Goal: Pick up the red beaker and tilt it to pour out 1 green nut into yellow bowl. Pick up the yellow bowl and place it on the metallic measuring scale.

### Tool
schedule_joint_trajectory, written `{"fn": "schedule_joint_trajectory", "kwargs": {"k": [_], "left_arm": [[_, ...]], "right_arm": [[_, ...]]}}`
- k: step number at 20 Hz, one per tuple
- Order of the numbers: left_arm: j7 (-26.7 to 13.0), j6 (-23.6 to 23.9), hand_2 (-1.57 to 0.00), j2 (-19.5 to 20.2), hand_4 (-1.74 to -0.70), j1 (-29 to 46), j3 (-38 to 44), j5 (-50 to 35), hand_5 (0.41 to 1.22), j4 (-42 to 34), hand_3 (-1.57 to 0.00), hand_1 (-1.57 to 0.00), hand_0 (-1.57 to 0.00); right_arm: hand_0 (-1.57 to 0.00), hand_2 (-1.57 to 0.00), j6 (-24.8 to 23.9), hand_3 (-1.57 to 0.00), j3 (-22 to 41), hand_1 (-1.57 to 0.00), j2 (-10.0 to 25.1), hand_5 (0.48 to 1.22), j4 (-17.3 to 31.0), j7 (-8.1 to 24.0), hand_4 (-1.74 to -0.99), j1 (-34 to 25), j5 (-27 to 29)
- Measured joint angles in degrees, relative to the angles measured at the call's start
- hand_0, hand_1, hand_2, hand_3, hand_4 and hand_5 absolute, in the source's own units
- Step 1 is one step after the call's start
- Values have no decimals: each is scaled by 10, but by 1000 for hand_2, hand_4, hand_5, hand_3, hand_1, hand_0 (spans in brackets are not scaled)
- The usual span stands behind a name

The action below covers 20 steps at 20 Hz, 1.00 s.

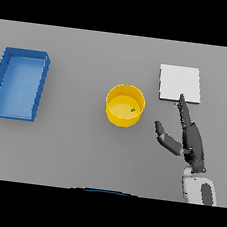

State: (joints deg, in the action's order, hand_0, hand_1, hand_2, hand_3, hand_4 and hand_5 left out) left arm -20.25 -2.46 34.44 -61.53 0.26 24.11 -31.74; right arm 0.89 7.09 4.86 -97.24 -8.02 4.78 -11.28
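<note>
- Head view: a grey desk (80, 152) seen from above, with three things on it and one robot hand.
- The yellow bowl (125, 105) stands upright near the middle of the desk. A single small green nut (133, 109) lies inside it, towards its right side.
- Judging from that nut, the pouring step looks done. No red beaker shows anywhere in this view.
- The metallic measuring scale (179, 84), a pale square plate, lies flat to the right of the bowl and a little farther back, near it but apart. Nothing rests on it.
- The right hand (193, 140) reaches in from the lower right. Its fingers (183, 105) are straight and released, tips over the scale's near edge; the thumb points towards the bowl. It holds nothing.
- The left hand is out of view.
- A blue tray (36, 101) sits well apart at the far left.
- Still left, by my reading: grasping the bowl and setting it on the scale.
</note>
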Motion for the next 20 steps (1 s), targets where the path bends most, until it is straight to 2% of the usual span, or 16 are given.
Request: {"fn": "schedule_joint_trajectory", "kwargs": {"k": [3,4,6,8,12,13,14,15,16,17,18,20], "left_arm": [[-23,24,-1571,-11,-1741,108,12,-44,1221,-108,-1570,-1571,-1571],[-40,32,-1571,-19,-1741,151,11,-57,1221,-150,-1570,-1571,-1571],[-46,52,-1571,-32,-1741,212,15,-75,1221,-205,-1570,-1571,-1571],[-67,69,-1571,-43,-1741,256,13,-84,1151,-251,-1571,-1571,-1571],[-101,86,-1571,-56,-1741,304,12,-93,925,-298,-1571,-1571,-1571],[-107,87,-1571,-58,-1655,312,14,-95,868,-305,-1571,-1571,-1571],[-119,80,-1526,-56,-1521,317,17,-100,818,-315,-1525,-1571,-1571],[-126,69,-1276,-52,-1369,325,15,-104,774,-335,-1318,-1344,-1469],[-107,38,-1021,-44,-1232,331,12,-116,737,-348,-1055,-1075,-1175],[-104,19,-817,-42,-1126,341,12,-131,705,-364,-843,-860,-940],[-105,-5,-653,-43,-1050,347,14,-154,683,-379,-675,-687,-751],[-114,-42,-418,-33,-915,351,15,-174,651,-382,-431,-440,-481]], "right_arm": [[1,1,3,1,-3,1,0,673,-1,-2,-1141,2,8],[1,1,2,1,-5,1,4,676,2,-7,-1151,1,6],[1,1,1,1,-1,1,6,676,-1,-19,-1166,7,-2],[1,1,0,1,-2,1,7,676,-1,-18,-1174,8,-3],[1,1,6,1,-3,1,7,671,-2,-13,-1157,8,6],[1,1,4,1,-1,1,4,669,-3,-11,-1155,8,4],[1,1,4,1,0,1,0,670,-3,-12,-1155,8,5],[1,1,3,1,-1,1,1,670,-4,-13,-1153,13,6],[1,1,4,1,-1,1,1,670,1,-11,-1151,14,5],[1,1,2,1,-5,1,6,670,-2,-7,-1149,11,5],[1,1,2,1,-3,1,5,671,-2,-13,-1150,13,3],[1,1,0,1,1,1,0,670,-10,-13,-1155,16,2]]}}
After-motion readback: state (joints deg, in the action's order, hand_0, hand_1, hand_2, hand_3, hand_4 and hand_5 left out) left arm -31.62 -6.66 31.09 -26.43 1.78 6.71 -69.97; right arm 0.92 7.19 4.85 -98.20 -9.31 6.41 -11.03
